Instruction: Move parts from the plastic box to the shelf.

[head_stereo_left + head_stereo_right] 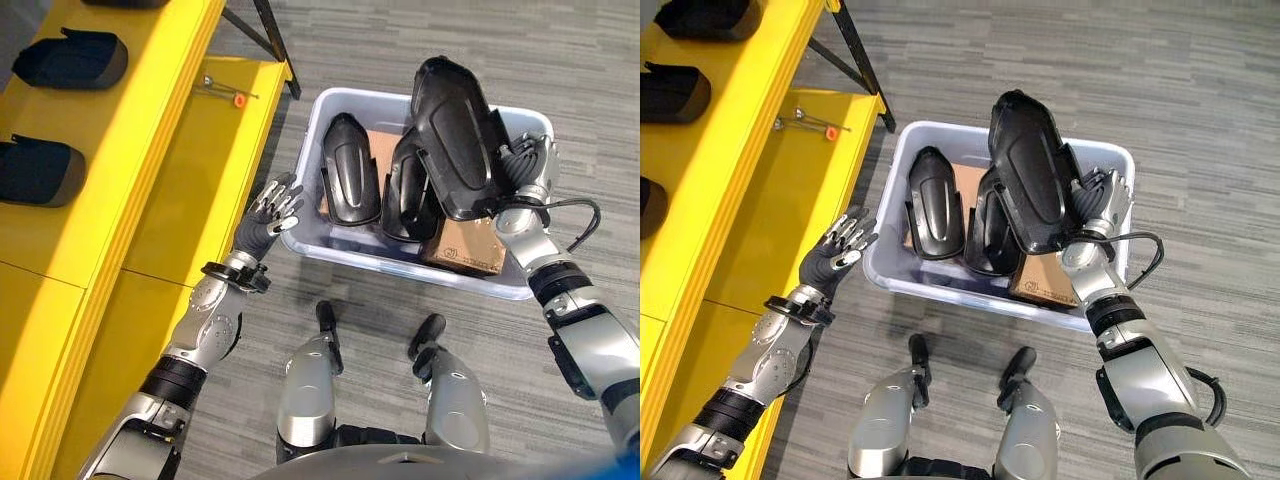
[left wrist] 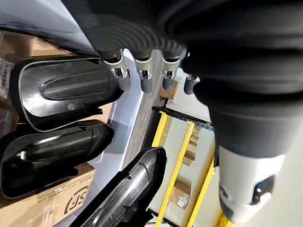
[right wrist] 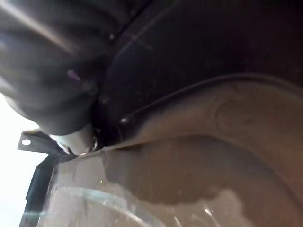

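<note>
Grey carpet, box (image 1: pixel 330 252) beside yellow shelf (image 1: pixel 150 150). Right hand (image 1: pixel 1102 205) grips raised part (image 1: pixel 1032 170): stiff, slick, probably light; hold rim. Left hand (image 1: pixel 268 215) open.

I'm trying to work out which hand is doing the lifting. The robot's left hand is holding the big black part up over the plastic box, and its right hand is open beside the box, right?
You have the hands swapped. The right hand holds the big black part over the plastic box; the left hand is open beside it. The right eye view shows it.
</note>
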Robot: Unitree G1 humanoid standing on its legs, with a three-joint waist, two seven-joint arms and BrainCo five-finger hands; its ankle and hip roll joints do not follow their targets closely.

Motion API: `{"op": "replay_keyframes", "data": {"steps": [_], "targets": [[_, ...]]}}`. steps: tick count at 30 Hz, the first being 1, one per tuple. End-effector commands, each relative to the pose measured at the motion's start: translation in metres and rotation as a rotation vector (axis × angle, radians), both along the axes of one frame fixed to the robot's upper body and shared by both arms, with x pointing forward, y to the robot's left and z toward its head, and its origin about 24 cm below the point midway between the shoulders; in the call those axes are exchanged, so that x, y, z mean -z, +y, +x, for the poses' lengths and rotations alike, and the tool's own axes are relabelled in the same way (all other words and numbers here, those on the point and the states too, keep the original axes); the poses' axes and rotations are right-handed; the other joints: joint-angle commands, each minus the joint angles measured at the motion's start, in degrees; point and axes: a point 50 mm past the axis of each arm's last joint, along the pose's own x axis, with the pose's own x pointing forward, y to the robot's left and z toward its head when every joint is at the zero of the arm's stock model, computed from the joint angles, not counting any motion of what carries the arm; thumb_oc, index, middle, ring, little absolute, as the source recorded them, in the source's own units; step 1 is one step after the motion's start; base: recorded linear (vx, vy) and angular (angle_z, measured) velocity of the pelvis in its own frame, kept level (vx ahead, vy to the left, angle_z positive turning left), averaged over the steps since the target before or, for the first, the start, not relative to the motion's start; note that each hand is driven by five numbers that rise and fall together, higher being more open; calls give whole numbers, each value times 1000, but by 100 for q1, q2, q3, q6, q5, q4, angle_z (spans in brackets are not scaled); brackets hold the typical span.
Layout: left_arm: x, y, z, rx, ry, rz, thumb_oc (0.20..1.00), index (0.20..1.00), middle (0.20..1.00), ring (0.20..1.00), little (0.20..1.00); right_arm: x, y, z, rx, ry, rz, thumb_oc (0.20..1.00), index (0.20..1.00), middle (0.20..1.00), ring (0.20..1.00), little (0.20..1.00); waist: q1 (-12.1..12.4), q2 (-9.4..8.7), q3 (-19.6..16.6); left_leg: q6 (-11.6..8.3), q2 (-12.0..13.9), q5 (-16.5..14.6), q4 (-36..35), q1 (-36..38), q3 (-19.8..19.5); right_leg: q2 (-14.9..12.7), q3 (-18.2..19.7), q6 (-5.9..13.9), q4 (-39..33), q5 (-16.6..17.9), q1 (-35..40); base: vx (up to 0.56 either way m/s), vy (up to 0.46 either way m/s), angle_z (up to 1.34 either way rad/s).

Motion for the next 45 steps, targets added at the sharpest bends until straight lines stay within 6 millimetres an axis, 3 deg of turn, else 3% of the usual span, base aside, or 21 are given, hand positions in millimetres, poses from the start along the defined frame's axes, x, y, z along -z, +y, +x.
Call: {"op": "replay_keyframes", "data": {"steps": [1, 2, 4, 8, 13, 16, 24, 26, 30, 31, 33, 35, 42, 44, 45], "targets": [[1, -8, -10, 22, -33, -20, 1000, 1000, 1000, 1000, 1000, -12, 16, -4, -135, -119, 59, 200, 200, 200, 200, 200, 144, -72, -469, -215, 182, 212, -307, 99, -5, -309, 62, 672, 516, -679, 373, 7, 47, 1], [3, -6, -12, 10, -27, -23, 1000, 1000, 1000, 1000, 1000, -11, 21, -5, -170, -118, 83, 200, 200, 200, 200, 200, 149, -62, -511, -157, 208, 305, -349, 97, 49, -240, 6, 598, 413, -584, 409, 55, 41, -1], [7, -4, -15, 1, -17, -23, 1000, 1000, 1000, 1000, 1000, -9, 26, -6, -203, -116, 112, 200, 200, 200, 200, 200, 139, -96, -553, -212, 170, 226, -355, 187, -13, -237, 60, 654, 412, -678, 503, 52, 53, 1], [15, 2, -24, -37, 4, -20, 1000, 1000, 1000, 1000, 1000, -5, 49, -15, -354, -114, 220, 200, 200, 200, 200, 200, 109, -134, -709, -137, 161, 321, -436, 294, 52, -143, 20, 596, 203, -558, 677, 22, 123, -2], [22, 4, -30, -52, 23, -10, 1000, 1000, 1000, 1000, 1000, 3, 62, -23, -433, -93, 291, 200, 200, 200, 200, 200, 88, -167, -853, -100, 93, 330, -518, 422, 104, -150, 2, 632, 82, -508, 825, 50, 159, -1], [28, 5, -34, -47, 37, 28, 1000, 1000, 1000, 1000, 1000, 11, 69, -28, -483, -58, 370, 200, 200, 200, 200, 200, 74, -203, -1003, -99, -45, 262, -603, 579, 94, -204, 26, 746, 67, -579, 994, 22, 219, 2], [42, 0, -41, -13, 100, 66, 1000, 1000, 1000, 1000, 1000, 34, 84, -40, -520, 3, 459, 200, 200, 200, 200, 200, 146, -193, -1243, 84, -339, 201, -803, 737, 188, -279, -163, 732, 192, -521, 1096, -9, 165, 0], [47, -2, -43, -13, 111, 93, 1000, 1000, 1000, 1000, 1000, 43, 90, -44, -534, 32, 470, 200, 200, 200, 200, 200, 107, -231, -1291, 130, -416, 203, -873, 732, 187, 49, -21, 669, 230, -725, 1133, -7, 25, -1], [48, -1, -43, -20, 123, 84, 1000, 1000, 1000, 1000, 1000, 47, 90, -46, -538, 42, 475, 200, 200, 200, 200, 200, 59, -317, -1298, 109, -469, 207, -855, 664, 145, 383, 150, 558, 4, -748, 1253, -10, -59, 1], [49, -3, -40, -9, 129, 87, 1000, 1000, 1000, 1000, 1000, 50, 82, -47, -527, 47, 487, 200, 200, 200, 200, 200, -52, -446, -1292, 73, -513, 286, -754, 486, 122, 921, 456, 309, -639, -489, 1400, -44, -149, -1], [50, -7, -38, 15, 135, 93, 1000, 1000, 1000, 1000, 1000, 53, 74, -49, -513, 42, 494, 200, 200, 200, 200, 200, -147, -551, -1289, 12, -588, 297, -656, 374, 9, 1165, 716, 239, -1068, -303, 1501, -29, -160, 42], [50, -11, -37, 23, 142, 96, 1000, 1000, 1000, 1000, 1000, 54, 71, -51, -515, 41, 498, 200, 200, 200, 200, 200, -205, -591, -1295, -35, -593, 310, -582, 295, -50, 1223, 810, 216, -1241, -223, 1560, -15, -145, 76], [60, -19, -40, 32, 185, 86, 1000, 1000, 1000, 1000, 1000, 61, 77, -56, -553, 68, 471, 200, 200, 200, 200, 200, -276, -527, -1517, -39, -630, 220, -692, 497, -185, 1015, 683, 225, -1530, -99, 1617, -30, -108, 21], [64, -23, -41, 70, 188, 99, 1000, 1000, 1000, 1000, 1000, 64, 75, -57, -532, 74, 475, 200, 200, 200, 200, 200, -362, -503, -1566, -123, -597, 168, -649, 565, 74, 934, 580, 302, -1650, -77, 1708, -18, -51, 54], [64, -26, -41, 97, 185, 108, 1000, 1000, 1000, 1000, 1000, 63, 74, -57, -513, 72, 483, 200, 200, 200, 200, 200, -471, -503, -1584, -147, -399, 131, -503, 620, 489, 829, 389, 312, -1707, -30, 1709, -18, -28, 94]]}}
